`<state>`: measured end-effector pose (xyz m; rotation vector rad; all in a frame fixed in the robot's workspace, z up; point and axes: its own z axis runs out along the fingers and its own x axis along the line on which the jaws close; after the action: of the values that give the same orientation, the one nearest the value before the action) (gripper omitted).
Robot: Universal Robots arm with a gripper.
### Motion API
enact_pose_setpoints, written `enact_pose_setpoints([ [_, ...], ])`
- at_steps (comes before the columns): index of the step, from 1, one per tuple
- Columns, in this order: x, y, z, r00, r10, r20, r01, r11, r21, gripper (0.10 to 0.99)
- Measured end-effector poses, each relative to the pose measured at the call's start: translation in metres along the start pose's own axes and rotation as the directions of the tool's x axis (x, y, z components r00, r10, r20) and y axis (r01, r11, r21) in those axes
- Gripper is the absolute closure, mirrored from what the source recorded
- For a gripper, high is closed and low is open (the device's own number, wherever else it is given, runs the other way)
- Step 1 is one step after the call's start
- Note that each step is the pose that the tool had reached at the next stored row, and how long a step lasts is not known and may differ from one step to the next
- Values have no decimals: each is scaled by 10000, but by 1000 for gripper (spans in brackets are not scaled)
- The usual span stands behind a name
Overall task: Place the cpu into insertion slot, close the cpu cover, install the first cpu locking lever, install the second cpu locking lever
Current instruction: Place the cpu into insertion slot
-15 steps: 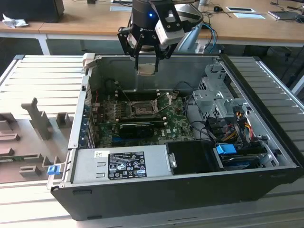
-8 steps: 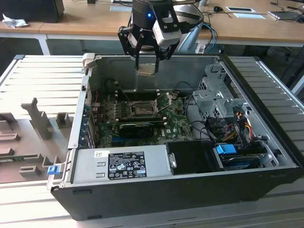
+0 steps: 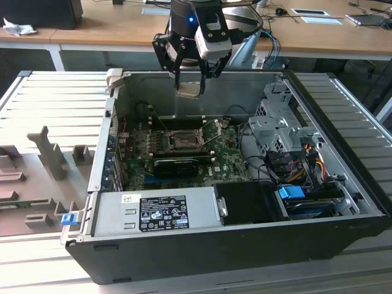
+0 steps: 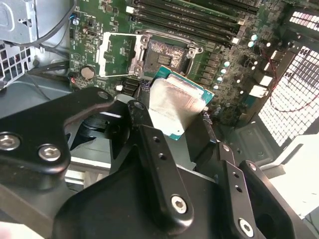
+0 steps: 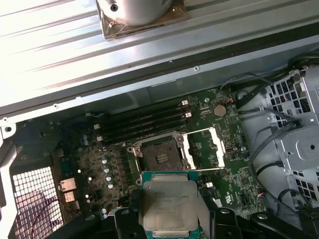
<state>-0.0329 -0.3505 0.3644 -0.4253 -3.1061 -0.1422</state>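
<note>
1. At the exterior view's left, a grey ribbed work table (image 3: pixel 37 110) carries blocky grey fixtures (image 3: pixel 49 156). Beside it stands an open black computer case (image 3: pixel 202 257), with a silver power supply box (image 3: pixel 159 211) along its near edge.
2. Above the case's far wall hangs the black gripper (image 3: pixel 190 84), its jaws clamped on the processor chip (image 3: pixel 188 90). The chip is a small flat square pinched by two opposite edges and held level. In both wrist views its top is dull, scuffed silver metal on a green-edged base.
3. The socket (image 3: pixel 184 142) lies below the jaws and well apart from them, near the middle of the green circuit board (image 3: pixel 226 162). The chip is not yet seated. In the first wrist view its edges run roughly, though not exactly, parallel to the socket's, and that squareness is likely what the placement depends on.
4. In the first wrist view the socket is a black square bed of fine contacts inside a silvery rim, bare and uncovered.
5. The cover frame (image 5: pixel 204 148), thin bright metal with a square window, is swung open. It sits just beside the socket on the side toward the drive cage, so the way down to the socket appears unobstructed.
6. Long black memory slots (image 5: pixel 144 122) run along another side of the socket.
7. At the exterior view's right stands the perforated silver drive cage (image 3: pixel 275 122), above a tangle of coloured cables (image 3: pixel 306 153).
</note>
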Motion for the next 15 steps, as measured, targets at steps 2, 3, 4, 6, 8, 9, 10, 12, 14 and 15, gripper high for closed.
enact_pose_setpoints([
  [2,0,0,2,9999,103,10,-103,9999,-2,557],
  [3,0,0,3,9998,174,16,-174,9998,-4,557],
  [4,0,0,3,9998,222,21,-222,9998,-5,557],
  [6,0,0,6,9992,406,37,-406,9992,-8,557],
  [8,0,0,8,9986,519,47,-519,9987,-10,557],
  [9,0,-1,10,9981,612,55,-612,9981,-12,557],
  [10,0,-1,11,9970,768,69,-768,9970,-15,557],
  [12,0,-1,12,9950,1000,89,-1000,9950,-20,557],
  [14,0,-1,15,9895,1437,128,-1437,9896,-33,557],
  [15,0,-1,15,9873,1582,141,-1582,9874,-37,557],
])
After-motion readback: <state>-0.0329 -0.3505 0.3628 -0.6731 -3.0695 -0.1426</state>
